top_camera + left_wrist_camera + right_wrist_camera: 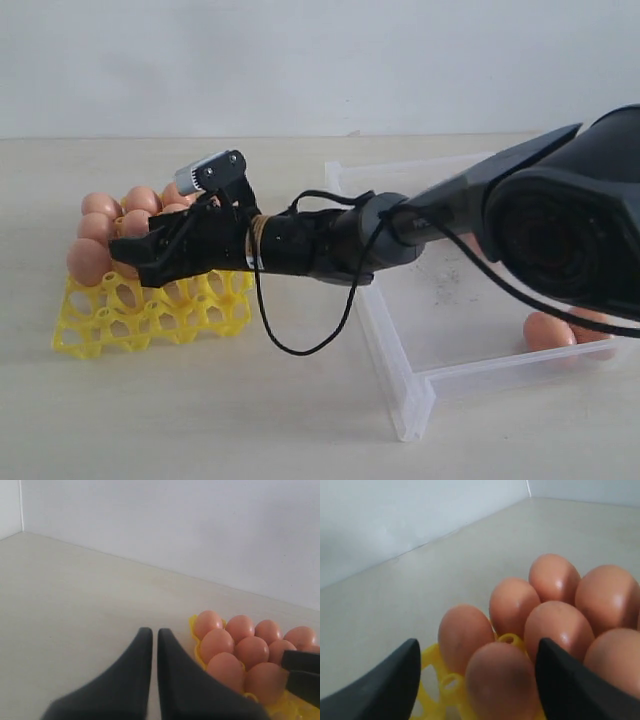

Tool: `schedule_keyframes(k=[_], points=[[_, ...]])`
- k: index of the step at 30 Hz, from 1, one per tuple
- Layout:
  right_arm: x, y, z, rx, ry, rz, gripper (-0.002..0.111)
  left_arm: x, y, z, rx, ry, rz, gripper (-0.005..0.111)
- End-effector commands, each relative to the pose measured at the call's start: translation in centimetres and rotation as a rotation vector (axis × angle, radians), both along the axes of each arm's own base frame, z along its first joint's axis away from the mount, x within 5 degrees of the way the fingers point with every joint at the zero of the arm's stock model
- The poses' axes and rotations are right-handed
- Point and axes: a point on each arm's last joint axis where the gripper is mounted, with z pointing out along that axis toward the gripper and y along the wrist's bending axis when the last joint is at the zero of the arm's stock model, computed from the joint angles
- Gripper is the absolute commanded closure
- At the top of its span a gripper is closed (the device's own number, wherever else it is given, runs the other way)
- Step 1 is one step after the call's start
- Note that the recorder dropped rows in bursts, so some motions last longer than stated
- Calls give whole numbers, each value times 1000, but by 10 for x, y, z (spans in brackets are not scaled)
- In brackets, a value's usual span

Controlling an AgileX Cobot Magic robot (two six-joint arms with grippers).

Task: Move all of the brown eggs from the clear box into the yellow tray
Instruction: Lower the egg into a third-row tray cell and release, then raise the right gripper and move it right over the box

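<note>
The yellow tray (150, 320) lies at the left of the table with several brown eggs (100, 207) standing in its back cups. My right gripper (145, 262) reaches across over the tray. In the right wrist view this gripper (479, 647) is open, its fingers standing on either side of one egg (500, 680) that sits in a tray cup (432, 660). One finger is well apart from the egg. The clear box (470, 375) is at the right with two brown eggs (548, 330) in its near right corner. My left gripper (151, 631) is shut and empty, over bare table beside the tray (194, 624).
The right arm and its loose black cable (300, 345) stretch over the gap between box and tray. A white wall stands behind the table. The tray's front cups (200, 310) hold no eggs. The right gripper's finger (300, 672) shows in the left wrist view.
</note>
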Motion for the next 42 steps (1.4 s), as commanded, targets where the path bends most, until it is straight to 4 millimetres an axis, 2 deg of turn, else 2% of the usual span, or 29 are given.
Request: schedule_keyframes(k=[1,4,6,8,10,15,17,21,24,28,33,35,38,40,42], points=[[-5,-6,56,-86,-111,106,68,-1,-1,0,2,-7,-5,103],[-17,-11,92,-164,-81,179,85,-1,-1,0,2,-7,-5,103],[-27,-16,109,-284,-120,253,108,-1,-1,0,2,-7,-5,103],[-31,-23,117,-373,-100,258,108,-1,-1,0,2,-7,-5,103],[-32,-31,123,-354,-25,205,108,-1,-1,0,2,-7,-5,103],[-26,-68,142,-307,69,90,108,-1,-1,0,2,-5,-5,103],[-21,-89,146,-304,84,33,108,-1,-1,0,2,-5,-5,103],[-12,-134,144,-344,111,-179,109,-1,-1,0,2,-5,-5,103],[-9,-168,139,-438,87,-400,109,-1,-1,0,2,-3,-5,103],[-13,-206,134,-650,-4,-706,109,-1,-1,0,2,-5,-5,103],[-26,-243,133,-940,-84,-966,109,-1,-1,0,2,-5,-5,103],[-30,-255,130,-1065,-47,-1033,109,-1,-1,0,2,-5,-5,103],[-39,-265,123,-1224,65,-1032,109,-1,-1,0,2,-5,-5,103],[-44,-268,116,-1247,159,-965,109,-1,-1,0,2,-5,-5,103],[-44,-267,111,-1139,256,-909,109,-1,-1,0,2,-5,-5,103]])
